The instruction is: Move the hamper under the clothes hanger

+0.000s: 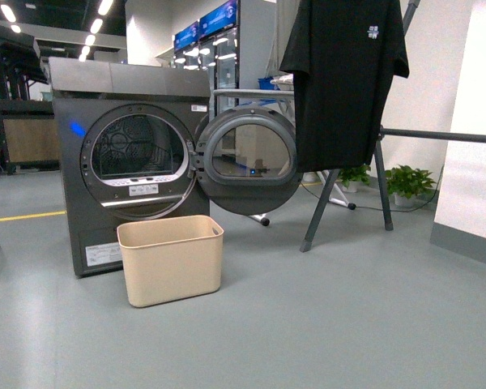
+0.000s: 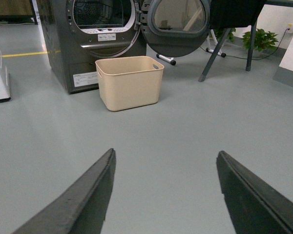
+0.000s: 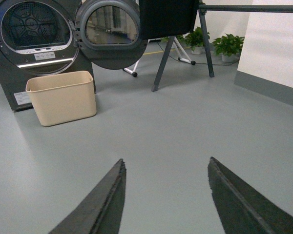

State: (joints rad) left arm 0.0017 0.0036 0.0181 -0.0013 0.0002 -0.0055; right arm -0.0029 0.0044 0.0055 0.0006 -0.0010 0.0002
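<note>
Grey floor [image 1: 348,324] takes up most of what I see, bare between me and everything I need. The biggest thing on it is the dark dryer [image 1: 73,162] at far left, with its round door [image 1: 247,154] swung open to the right. Right of that stands the clothes hanger [image 1: 437,134], which runs off to the right on angled legs [image 1: 320,209], with a black T-shirt [image 1: 344,81] draped from its top. The hamper [image 1: 172,263] sits upright on the floor just in front of the dryer, left of the hanger and well apart from its legs (so not under it yet). My left end effector [image 2: 164,158] and right end effector [image 3: 166,165] both hang over bare floor with fingers spread apart, holding nothing, well short of the hamper.

I judge three risks from here. The open door hangs near the hamper's far right corner, so a careless lift could knock it. Gripping the rim on one side only could tip the light plastic. Sliding it right could catch a leg and shake the shirt loose.
</note>
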